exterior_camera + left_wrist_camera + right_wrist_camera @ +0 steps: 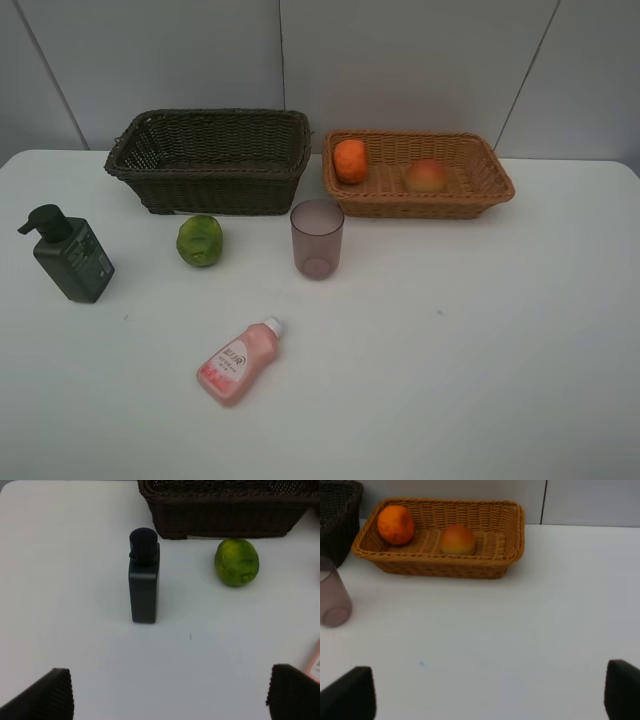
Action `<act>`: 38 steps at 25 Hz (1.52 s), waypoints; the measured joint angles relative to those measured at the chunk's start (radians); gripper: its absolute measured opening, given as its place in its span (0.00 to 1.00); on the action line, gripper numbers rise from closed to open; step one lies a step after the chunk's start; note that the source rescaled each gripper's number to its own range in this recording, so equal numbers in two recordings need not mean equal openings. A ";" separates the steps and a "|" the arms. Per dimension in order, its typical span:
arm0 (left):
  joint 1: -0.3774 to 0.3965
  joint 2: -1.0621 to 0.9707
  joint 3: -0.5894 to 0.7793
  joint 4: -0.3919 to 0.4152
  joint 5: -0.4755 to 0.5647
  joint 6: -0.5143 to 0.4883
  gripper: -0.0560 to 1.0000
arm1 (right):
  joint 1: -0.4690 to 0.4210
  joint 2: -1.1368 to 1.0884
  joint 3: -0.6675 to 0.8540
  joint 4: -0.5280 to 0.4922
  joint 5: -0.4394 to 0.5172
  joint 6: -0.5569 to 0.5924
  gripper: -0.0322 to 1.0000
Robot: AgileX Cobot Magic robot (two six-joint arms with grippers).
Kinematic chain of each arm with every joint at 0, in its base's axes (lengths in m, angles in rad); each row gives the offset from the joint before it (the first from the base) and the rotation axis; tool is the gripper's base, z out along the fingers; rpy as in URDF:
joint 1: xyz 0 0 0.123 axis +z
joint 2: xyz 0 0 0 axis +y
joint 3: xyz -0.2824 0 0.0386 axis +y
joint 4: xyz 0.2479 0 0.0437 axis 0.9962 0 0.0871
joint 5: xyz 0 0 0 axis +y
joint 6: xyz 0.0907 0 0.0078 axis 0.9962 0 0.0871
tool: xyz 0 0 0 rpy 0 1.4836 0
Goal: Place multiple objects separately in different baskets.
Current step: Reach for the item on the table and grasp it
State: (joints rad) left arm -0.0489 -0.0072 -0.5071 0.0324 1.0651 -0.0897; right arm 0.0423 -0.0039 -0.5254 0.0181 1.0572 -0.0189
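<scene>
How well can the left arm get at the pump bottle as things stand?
Probably yes. The pump bottle stands upright on the table ahead of the open left pincer, nothing between them; the lime and the dark basket sit apart from it.

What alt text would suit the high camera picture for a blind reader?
Two wicker baskets sit at the back of a white table: a dark brown basket left, a tan basket right holding a tangerine and a peach. In front are a dark green pump bottle, a green citrus, a mauve cup and a pink bottle lying down.
</scene>
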 joint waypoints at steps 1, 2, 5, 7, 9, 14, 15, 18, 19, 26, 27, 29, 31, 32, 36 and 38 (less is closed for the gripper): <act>0.000 0.000 0.000 0.000 0.000 0.000 1.00 | 0.000 0.000 0.000 0.000 0.000 0.000 0.97; 0.000 0.000 0.000 0.000 0.000 0.000 1.00 | 0.000 0.000 0.000 0.000 0.000 0.000 0.97; 0.000 0.000 0.000 0.000 0.000 0.000 1.00 | 0.000 0.000 0.000 0.000 0.000 0.000 0.97; 0.000 0.000 0.000 0.000 0.000 0.000 1.00 | 0.000 0.000 0.000 0.000 0.000 0.000 0.97; 0.000 0.000 0.000 -0.004 0.000 0.000 1.00 | 0.000 0.000 0.000 0.000 0.000 0.000 0.97; 0.000 0.003 0.000 -0.032 0.000 0.000 1.00 | 0.000 0.000 0.000 0.000 0.000 0.000 0.97; 0.000 0.012 0.000 -0.032 0.000 -0.001 1.00 | 0.000 0.000 0.000 0.000 0.000 0.000 0.97; 0.000 0.085 0.000 -0.043 -0.002 -0.016 1.00 | 0.000 0.000 0.000 0.000 0.000 0.000 0.97; 0.001 0.113 -0.002 -0.047 -0.008 -0.020 1.00 | 0.000 0.000 0.000 0.000 0.000 0.000 0.97; 0.001 0.455 -0.043 -0.133 -0.084 0.006 1.00 | 0.000 0.000 0.000 0.000 0.000 0.000 0.97; 0.001 0.519 -0.063 -0.147 -0.097 0.030 1.00 | 0.000 0.000 0.000 0.000 0.000 0.000 0.97; 0.001 0.644 -0.113 -0.160 -0.118 0.073 1.00 | 0.000 0.000 0.000 0.000 0.000 0.000 0.97; 0.001 0.754 -0.174 -0.146 -0.131 0.097 1.00 | 0.000 0.000 0.000 0.000 0.000 0.000 0.97; 0.000 0.813 -0.201 -0.125 -0.135 0.101 1.00 | 0.000 0.000 0.000 0.000 0.000 0.000 0.97; -0.111 1.039 -0.322 0.010 -0.132 0.077 1.00 | 0.000 0.000 0.000 0.000 0.000 0.000 0.97; -0.200 1.143 -0.385 0.082 -0.131 0.025 1.00 | 0.000 0.000 0.000 0.000 0.000 0.000 0.97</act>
State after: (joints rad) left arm -0.2487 1.1362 -0.8925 0.1142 0.9340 -0.0647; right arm 0.0423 -0.0039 -0.5254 0.0181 1.0572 -0.0185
